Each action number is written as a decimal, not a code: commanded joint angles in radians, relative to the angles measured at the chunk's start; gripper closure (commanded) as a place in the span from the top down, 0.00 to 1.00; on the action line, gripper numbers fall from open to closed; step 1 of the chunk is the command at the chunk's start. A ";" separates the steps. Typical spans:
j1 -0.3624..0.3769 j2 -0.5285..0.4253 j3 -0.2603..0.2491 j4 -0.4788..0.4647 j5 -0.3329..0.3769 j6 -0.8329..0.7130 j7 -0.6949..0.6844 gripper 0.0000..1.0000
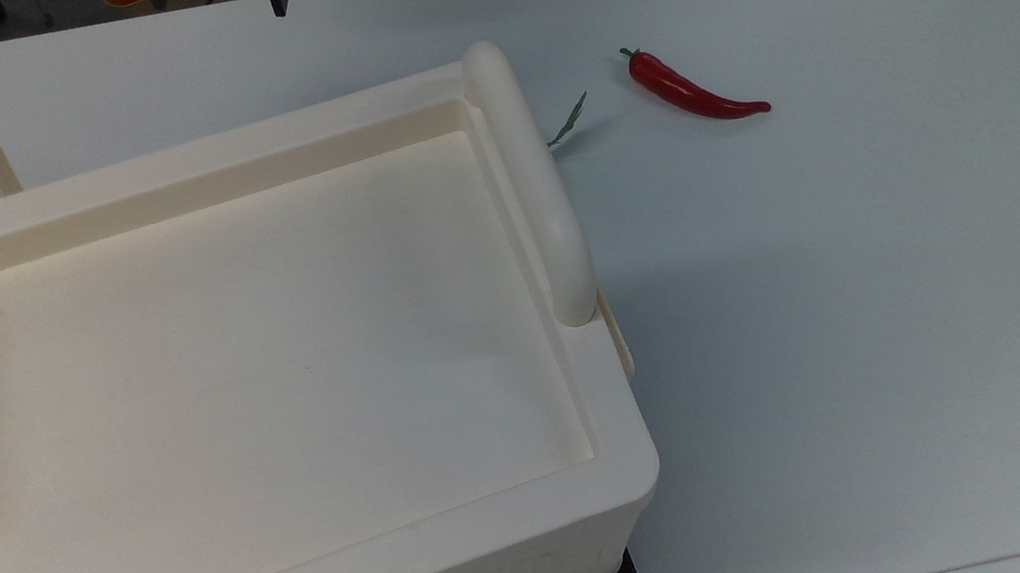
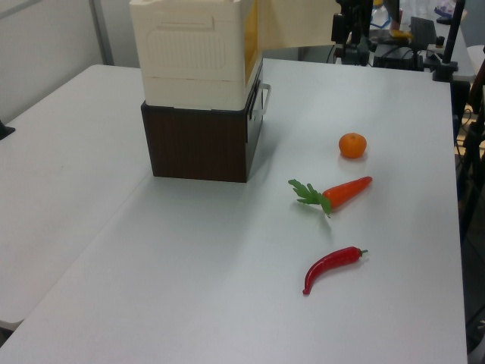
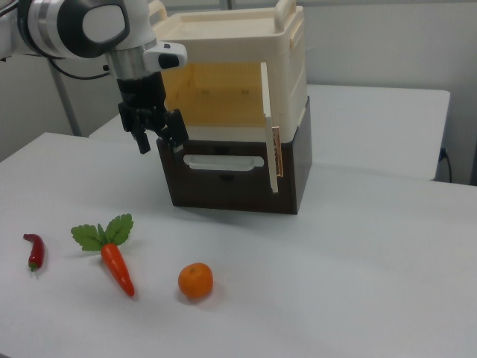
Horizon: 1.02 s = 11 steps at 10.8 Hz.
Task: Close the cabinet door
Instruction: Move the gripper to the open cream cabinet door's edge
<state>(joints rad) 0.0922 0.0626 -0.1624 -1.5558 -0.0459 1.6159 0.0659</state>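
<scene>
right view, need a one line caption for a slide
Panda gripper hovers before the cabinet, its cabinet door swung open, with chili, carrot and orange on the table.

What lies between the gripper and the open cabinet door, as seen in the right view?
Nothing stands between the gripper and the cabinet door in the right view: behind that stretch are the cabinet's open yellowish inside and its dark base.

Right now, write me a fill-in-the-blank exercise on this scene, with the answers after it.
1. The cabinet door stands ____.
2. In the right view, the carrot lies between the chili pepper and the ____.
3. The cream cabinet sits on a dark ____ base.
4. In the right view, the hand hangs to the ____ of the open front.

Answers: open; orange; brown; left
</scene>
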 commanded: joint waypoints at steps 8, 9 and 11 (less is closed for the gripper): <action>0.001 -0.026 -0.008 -0.016 0.017 0.021 -0.018 0.80; 0.000 -0.030 -0.009 -0.016 0.017 0.016 -0.087 0.50; -0.008 -0.039 -0.012 -0.013 0.020 -0.037 -0.187 0.08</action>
<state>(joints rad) 0.0898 0.0546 -0.1634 -1.5552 -0.0459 1.6150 -0.0120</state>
